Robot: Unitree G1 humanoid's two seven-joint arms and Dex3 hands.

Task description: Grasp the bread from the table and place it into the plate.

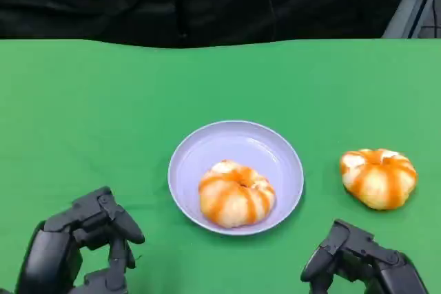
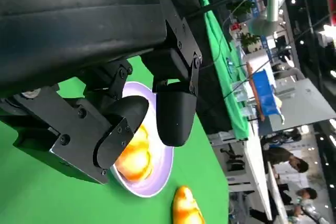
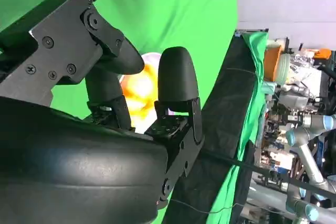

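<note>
A lilac plate (image 1: pixel 207 144) sits mid-table with one orange-striped bread (image 1: pixel 236 194) lying in it. A second, similar bread (image 1: pixel 378 177) rests on the green cloth to the plate's right, apart from it. My left hand (image 1: pixel 83 246) hovers at the near left, fingers apart and holding nothing. My right hand (image 1: pixel 362 261) is at the near right, just in front of the loose bread, also holding nothing. Past the fingers (image 2: pixel 176 114) in the left wrist view lie the plate (image 2: pixel 164 169), its bread (image 2: pixel 134 158) and the loose bread (image 2: pixel 186 209). The right wrist view has a bread (image 3: pixel 137 92) behind its fingers (image 3: pixel 177 80).
The green cloth (image 1: pixel 103 115) covers the whole table, with a dark backdrop along its far edge. A metal frame (image 1: pixel 413 5) stands at the far right corner. People and lab equipment are in the distance in the left wrist view.
</note>
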